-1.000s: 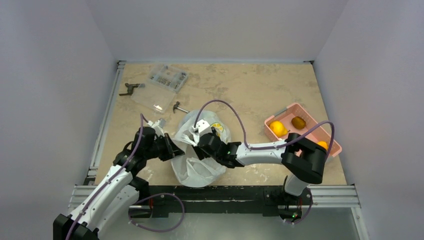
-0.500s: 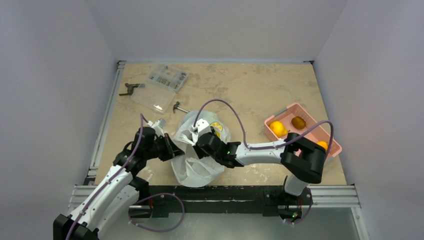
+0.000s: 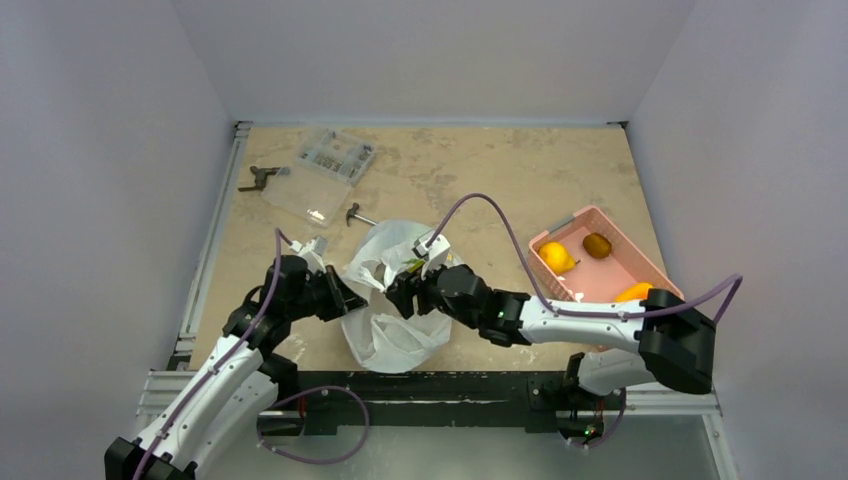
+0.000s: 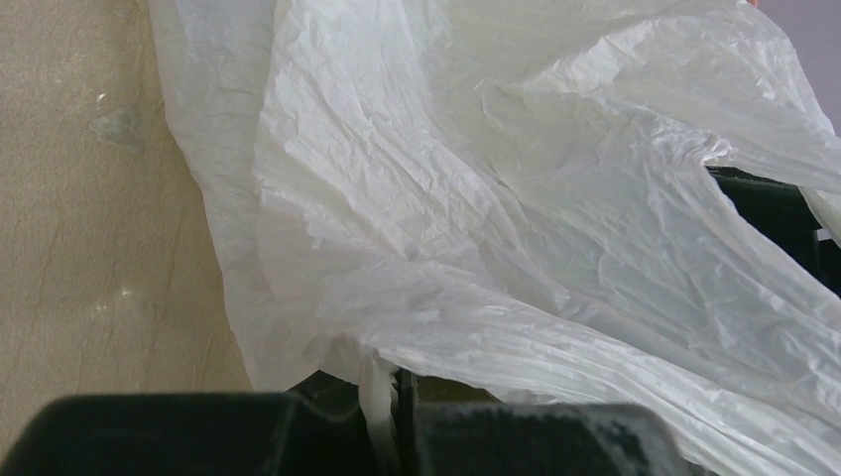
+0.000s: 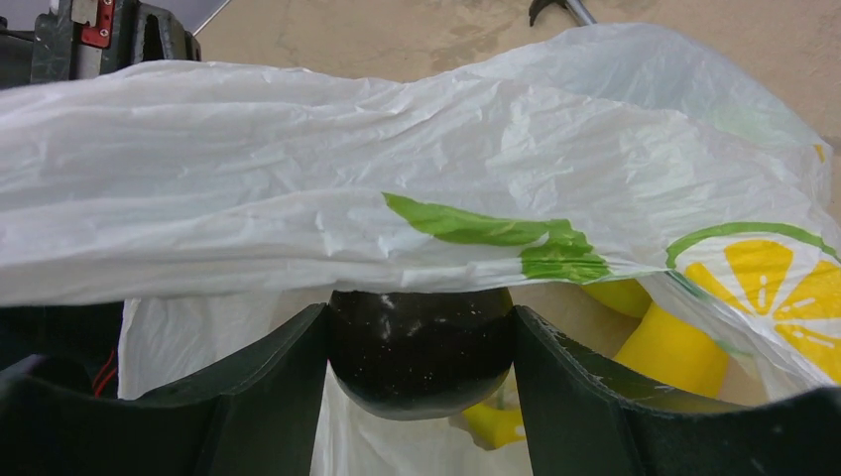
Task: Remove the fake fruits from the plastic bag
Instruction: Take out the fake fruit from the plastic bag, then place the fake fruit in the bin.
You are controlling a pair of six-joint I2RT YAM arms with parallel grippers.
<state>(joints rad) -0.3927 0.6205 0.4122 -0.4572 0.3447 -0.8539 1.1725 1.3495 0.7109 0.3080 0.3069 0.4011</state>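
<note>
The white plastic bag point(image 3: 385, 335) lies crumpled between my two arms. My left gripper point(image 3: 345, 298) is shut on a twisted strip of the bag's edge point(image 4: 377, 382), on the bag's left side. My right gripper point(image 3: 402, 293) is at the bag's mouth, shut on a dark glossy round fruit point(image 5: 421, 347) held between both fingers. The bag's printed upper layer point(image 5: 298, 198) drapes over that fruit. A yellow banana point(image 5: 674, 352) lies inside the bag behind it.
A pink basket point(image 3: 570, 222) at the right holds a yellow fruit point(image 3: 556, 258), a brown one point(image 3: 598, 244) and an orange one point(image 3: 635, 292). A clear parts box point(image 3: 335, 160), a small tool point(image 3: 262, 177) and a small hammer point(image 3: 358, 213) lie at the back left.
My right arm's elbow has swung out to the right and its gripper has risen at the bag's mouth. The left arm has barely moved.
</note>
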